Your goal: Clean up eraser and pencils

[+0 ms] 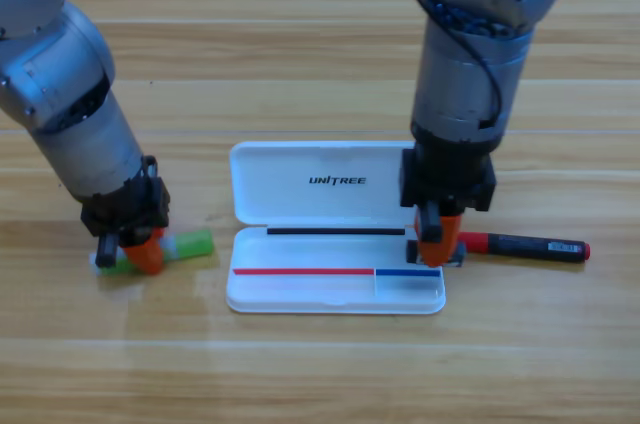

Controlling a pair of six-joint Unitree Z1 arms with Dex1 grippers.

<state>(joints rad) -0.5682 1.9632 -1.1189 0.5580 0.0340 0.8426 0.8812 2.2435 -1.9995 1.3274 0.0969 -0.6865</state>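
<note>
Wooden table [320,374], white case [335,244] open at centre. Left gripper [140,252] at 9 o'clock over green pencil [190,243], right gripper [437,242] at 3 holding eraser [452,255], red pencil [525,246] beyond; left grip: can't tell.

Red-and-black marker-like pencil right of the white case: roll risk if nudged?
Probably. The long red-and-black marker-like pencil looks round and lies flat on the smooth wooden table, so a sideways nudge may roll it. It looks rigid, unlikely to flex.

The left arm slants in from the upper left corner, its left gripper [140,251] pointing down and low. The right arm drops from the top edge, its right gripper [437,241] pointing straight down.
</note>
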